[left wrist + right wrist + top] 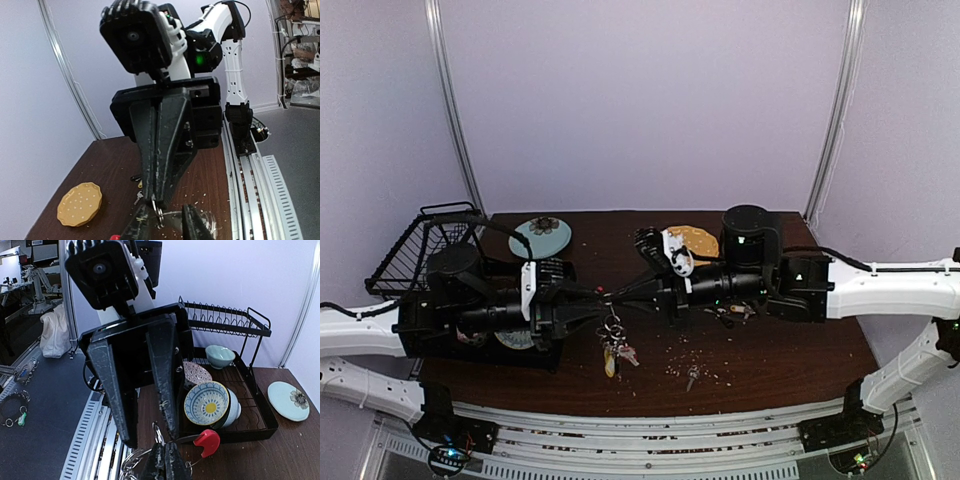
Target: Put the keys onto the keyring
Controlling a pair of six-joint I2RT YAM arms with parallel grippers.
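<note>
Silvery keyring (pixel 611 328) pinched in shut right claw (pixel 165 462); left claw (pixel 166 226) parted around it. We fear the one-claw hold lets it twist, slip, drop beneath onto the desk (pixel 770 370).

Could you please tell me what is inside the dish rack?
The dish rack holds a pale green bowl, a blue-patterned bowl and a reddish patterned dish. Anything behind the left gripper is hidden.

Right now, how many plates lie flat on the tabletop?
2: a pale blue plate far left of centre by the rack, a yellow plate far right of centre. More may be hidden.
</note>
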